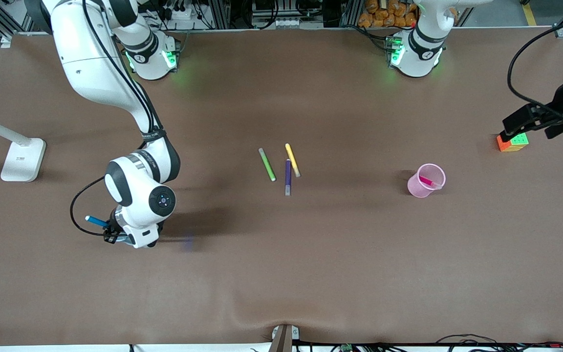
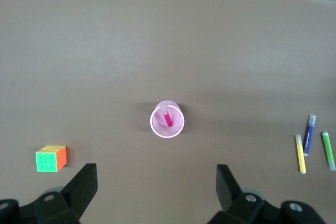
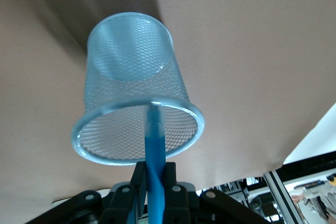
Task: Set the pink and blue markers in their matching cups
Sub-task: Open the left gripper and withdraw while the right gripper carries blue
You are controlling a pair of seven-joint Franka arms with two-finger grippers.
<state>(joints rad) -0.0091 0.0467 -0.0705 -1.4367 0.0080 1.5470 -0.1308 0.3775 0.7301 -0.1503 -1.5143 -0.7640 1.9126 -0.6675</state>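
My right gripper [image 1: 115,238] has its fingers clamped on the blue marker [image 1: 96,221], its tip at the rim of the blue cup [image 3: 137,111] toward the right arm's end of the surface [image 1: 281,274]. I'd centre the tip, lower, then release. The pink marker [image 1: 427,182] already stands in the pink cup [image 1: 426,180]. My left gripper [image 2: 156,182] is moving high above the table, fingers apart.

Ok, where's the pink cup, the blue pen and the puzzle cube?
pink cup [image 1: 421,188]: front view, on its outer wall.
blue marker [image 3: 155,153]: right wrist view, mid-barrel, above the right gripper [image 3: 154,174].
puzzle cube [image 2: 46,161]: left wrist view, green face.
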